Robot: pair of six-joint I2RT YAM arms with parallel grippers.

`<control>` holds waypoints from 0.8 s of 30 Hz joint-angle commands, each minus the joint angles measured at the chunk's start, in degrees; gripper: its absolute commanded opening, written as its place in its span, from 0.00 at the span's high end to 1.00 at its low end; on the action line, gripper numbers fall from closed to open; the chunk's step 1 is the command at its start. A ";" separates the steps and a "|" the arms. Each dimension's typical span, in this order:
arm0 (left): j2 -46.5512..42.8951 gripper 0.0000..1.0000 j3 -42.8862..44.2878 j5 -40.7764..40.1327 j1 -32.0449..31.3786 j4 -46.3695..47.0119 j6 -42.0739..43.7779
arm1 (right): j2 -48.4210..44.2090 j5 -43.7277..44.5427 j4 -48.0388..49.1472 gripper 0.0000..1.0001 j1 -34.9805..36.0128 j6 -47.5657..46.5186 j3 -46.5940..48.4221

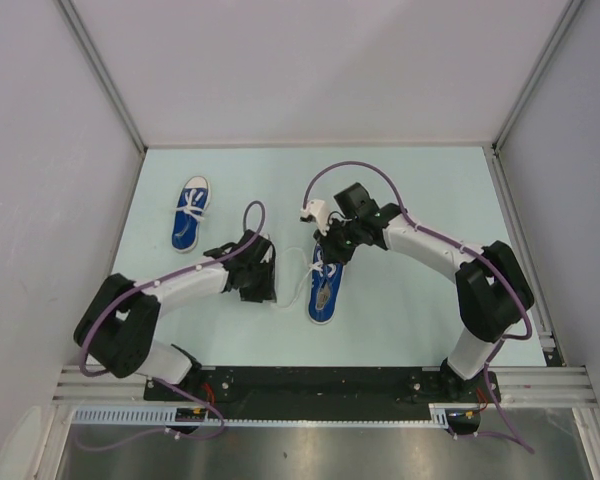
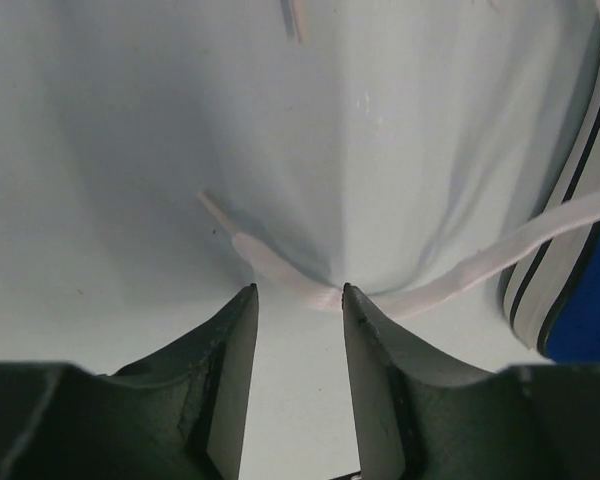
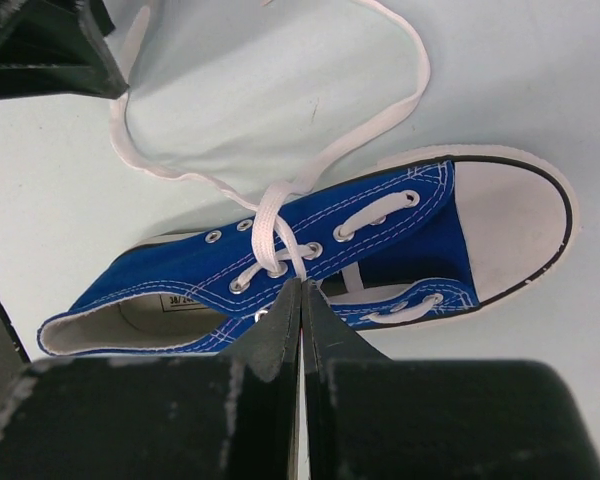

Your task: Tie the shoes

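We see near shoe [image 1: 322,295] & far shoe [image 1: 189,218] blue w/ white toe caps [image 3: 510,225], white laces [image 3: 270,215], black-striped white soles [image 2: 565,230]; surface [image 1: 420,180] pale mint.

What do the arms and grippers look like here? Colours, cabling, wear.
Both alike: left arm and right arm have white links between bulky black joint housings, each with a purple cable looping along it. The left gripper and right gripper have matte black wedge-shaped jaws, scuffed pale along their edges.

From overhead we see the whole table [image 1: 410,180]; both wrist cameras look down from close by, sharing the shoe [image 1: 322,295] at that frame's lower centre.
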 commanded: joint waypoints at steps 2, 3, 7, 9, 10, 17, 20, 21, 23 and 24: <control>4.14 0.61 5.10 -2.06 -2.20 -2.28 -4.77 | -2.90 -1.13 0.19 1.00 -0.58 1.38 0.15; 5.72 0.65 5.11 -2.06 -2.30 -2.20 -5.04 | -2.90 -1.31 0.01 1.00 -0.67 1.55 0.15; 9.59 0.83 6.07 -4.70 -2.65 -2.28 -5.30 | -3.34 -1.84 -0.25 1.00 -1.02 2.17 0.24; 11.09 0.94 7.39 -4.70 -2.83 -2.72 -5.04 | -3.42 -2.37 -0.34 1.00 -1.11 2.26 0.15; 12.05 1.00 8.00 -5.48 -2.83 -2.90 -4.43 | -3.42 -2.45 -0.51 1.00 -1.37 2.43 0.15; 2.53 1.00 7.14 -7.17 -2.65 0.43 4.96 | -2.90 -5.96 -0.34 1.00 -4.01 6.20 0.15; -6.52 1.00 3.37 -1.67 -2.74 7.89 12.95 | -2.37 -8.16 -0.08 1.00 -5.76 8.49 0.06; -8.74 1.00 2.13 0.90 -2.74 12.61 14.89 | -2.20 -8.78 0.01 1.00 -6.29 9.98 0.06; -13.06 1.00 -1.64 7.22 -2.91 18.08 22.62 | -1.49 -10.35 0.80 1.00 -7.52 11.48 -0.20; -16.29 1.00 -2.79 11.95 -3.17 22.11 24.65 | -1.40 -10.89 1.06 1.00 -7.87 12.88 -0.38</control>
